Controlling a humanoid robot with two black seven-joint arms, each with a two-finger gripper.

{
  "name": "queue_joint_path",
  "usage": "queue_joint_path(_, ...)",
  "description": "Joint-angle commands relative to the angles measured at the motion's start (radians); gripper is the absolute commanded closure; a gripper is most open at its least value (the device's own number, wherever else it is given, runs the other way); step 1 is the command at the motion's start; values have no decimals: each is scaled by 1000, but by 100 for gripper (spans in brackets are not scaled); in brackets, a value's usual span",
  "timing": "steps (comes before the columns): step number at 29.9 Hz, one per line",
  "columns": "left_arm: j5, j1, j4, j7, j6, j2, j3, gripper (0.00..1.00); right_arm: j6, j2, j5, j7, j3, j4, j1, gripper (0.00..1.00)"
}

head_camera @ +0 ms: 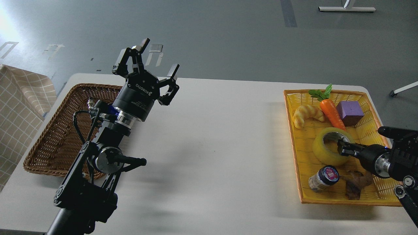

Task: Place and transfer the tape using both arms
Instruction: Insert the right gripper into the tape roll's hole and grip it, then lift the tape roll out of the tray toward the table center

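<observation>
The yellow tape roll (318,148) lies in the yellow basket (295,137) at the right, its pale core facing up. My right gripper (343,148) reaches in from the right edge and its dark tip sits at the roll's right rim, over the core hole. Its fingers cannot be told apart. My left gripper (147,60) is open and empty, held high above the table near the brown wicker basket (49,137), fingers pointing up and away.
The yellow basket also holds a croissant (305,114), a carrot (331,112), a purple cube (350,112), a small jar with a dark lid (323,178) and a brown piece (356,184). The white table (212,147) lies between the baskets. A checked cloth (19,98) is at far left.
</observation>
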Motion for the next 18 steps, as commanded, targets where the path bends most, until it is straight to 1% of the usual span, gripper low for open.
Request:
queue_joint_path(1, -1, 0, 2, 0, 0, 0, 0, 2, 0, -2, 0, 36, 0, 15, -5, 88)
queue_joint_path(4, -1, -2, 5, 0, 0, 0, 0, 2, 0, -15, 0, 76, 3, 52, -10, 94)
queue_joint_path(5, -1, -2, 8, 0, 0, 0, 0, 2, 0, -26, 0, 81, 11, 65, -10, 94)
queue_joint_path(15, -3, 0, 9, 0, -1, 0, 0, 2, 0, -71, 25, 83, 66, 145, 10, 94)
queue_joint_path(18, -3, -2, 9, 0, -5, 0, 0, 2, 0, -60, 39, 75, 78, 199, 85, 94)
